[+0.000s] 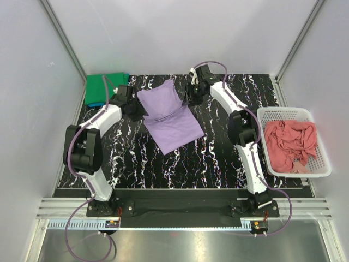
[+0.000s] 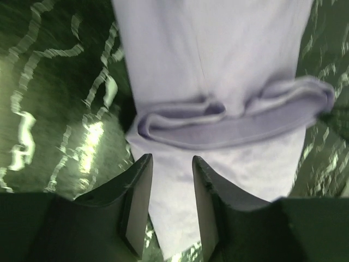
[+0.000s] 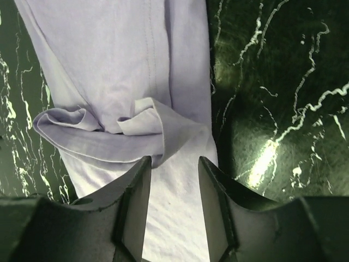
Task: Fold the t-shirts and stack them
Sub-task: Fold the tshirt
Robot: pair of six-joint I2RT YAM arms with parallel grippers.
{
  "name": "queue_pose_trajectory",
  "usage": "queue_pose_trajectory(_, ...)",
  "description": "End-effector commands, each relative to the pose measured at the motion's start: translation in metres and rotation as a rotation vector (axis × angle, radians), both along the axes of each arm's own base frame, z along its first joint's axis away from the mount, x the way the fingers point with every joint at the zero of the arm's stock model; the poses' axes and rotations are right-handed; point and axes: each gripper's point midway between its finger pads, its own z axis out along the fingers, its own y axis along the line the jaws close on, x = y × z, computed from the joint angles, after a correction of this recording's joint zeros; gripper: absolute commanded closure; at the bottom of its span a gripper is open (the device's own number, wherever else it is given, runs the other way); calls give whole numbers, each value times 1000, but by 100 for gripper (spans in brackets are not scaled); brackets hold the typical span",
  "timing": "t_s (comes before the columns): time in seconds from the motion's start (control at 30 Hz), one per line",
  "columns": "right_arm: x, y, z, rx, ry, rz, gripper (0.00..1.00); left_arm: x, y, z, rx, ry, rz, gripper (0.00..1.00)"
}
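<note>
At the far-left corner of the table (image 1: 125,164) lies a folded green t-shirt (image 1: 104,88). Left gripper (image 1: 134,110), jaws parted and empty, flanks the soft, limp light purple t-shirt (image 1: 170,119) mid-table, long axis running far to near. Right gripper (image 1: 193,96), likewise open-jawed, sits equally close opposite. Salmon pink t-shirt (image 1: 289,144) fills the lattice basket (image 1: 323,170).

I saw a light purple t-shirt (image 1: 169,117), a green t-shirt (image 1: 103,88) and a salmon pink t-shirt (image 1: 289,143). The tabletop (image 1: 223,161) was black, veined white.
</note>
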Motion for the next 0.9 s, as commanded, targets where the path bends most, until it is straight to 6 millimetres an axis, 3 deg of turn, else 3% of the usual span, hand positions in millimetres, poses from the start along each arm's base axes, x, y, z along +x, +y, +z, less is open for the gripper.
queue_pose_trajectory(0.0,7,-2,48,7,-104,-37,53,-8,-31,11,-108,-69,-126,61)
queue_pose_trajectory(0.03,8,-6,55,-10,-125,-50,51,-11,-35,9,-108,-66,-146,61)
queue_pose_trajectory(0.07,8,-7,53,-15,-133,-58,42,-13,-41,9,-113,-67,-170,62)
queue_pose_trajectory(0.17,8,-8,66,-6,-170,-54,42,-16,-52,7,-132,-81,-215,65)
queue_pose_trajectory(0.23,5,-3,67,16,-161,-36,51,-14,-55,5,-137,-78,-221,67)
queue_pose_trajectory(0.3,-1,2,64,35,-142,-13,68,-10,-57,-5,-139,-54,-222,67)
queue_pose_trajectory(0.47,-13,21,44,48,-106,39,82,4,-58,-31,-120,-2,-204,67)
queue_pose_trajectory(0.53,-16,25,33,53,-69,41,88,10,-59,-30,-118,-11,-209,68)
queue_pose_trajectory(0.7,-7,31,28,79,-86,28,89,21,-56,-38,-78,-1,-202,67)
queue_pose_trajectory(0.87,14,39,29,111,-128,-4,89,51,-59,-23,-65,-49,-195,67)
